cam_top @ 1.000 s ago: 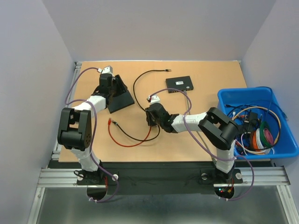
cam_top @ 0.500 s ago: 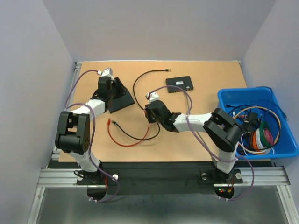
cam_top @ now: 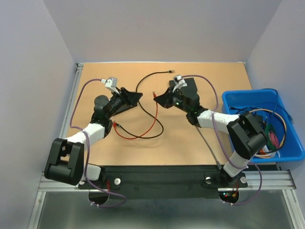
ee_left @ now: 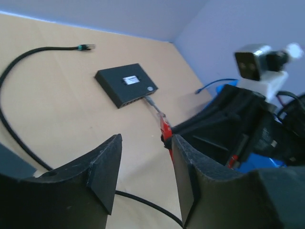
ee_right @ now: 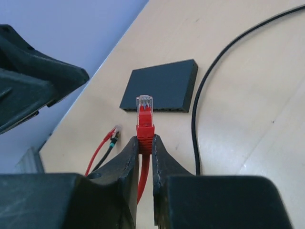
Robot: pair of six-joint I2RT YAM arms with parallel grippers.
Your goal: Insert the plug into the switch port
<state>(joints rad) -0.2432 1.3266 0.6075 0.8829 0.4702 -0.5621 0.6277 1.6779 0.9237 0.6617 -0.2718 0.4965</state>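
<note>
My right gripper (ee_right: 145,141) is shut on the red plug (ee_right: 144,117), with its clear tip sticking out forward. In the top view the right gripper (cam_top: 159,98) holds the plug (cam_top: 155,94) above the table's middle. A black switch box with a white label (ee_left: 126,85) lies behind it, with its ports facing the near side. My right arm mostly hides it in the top view (cam_top: 194,84). A second black box (ee_right: 159,87) lies ahead of the plug, near my left gripper (cam_top: 137,96). The left gripper (ee_left: 145,141) is open and empty, facing the right one.
The red cable (cam_top: 151,125) and a black cable (cam_top: 139,86) loop across the table's middle. Their loose ends (ee_right: 113,136) lie at the front left. The black cable's other plug (ee_left: 86,46) lies at the back. A blue bin of cables (cam_top: 267,124) stands on the right.
My right gripper has lifted the red plug and swung back, now pointing left. My left gripper has risen higher over the left black box and swung towards the centre.
</note>
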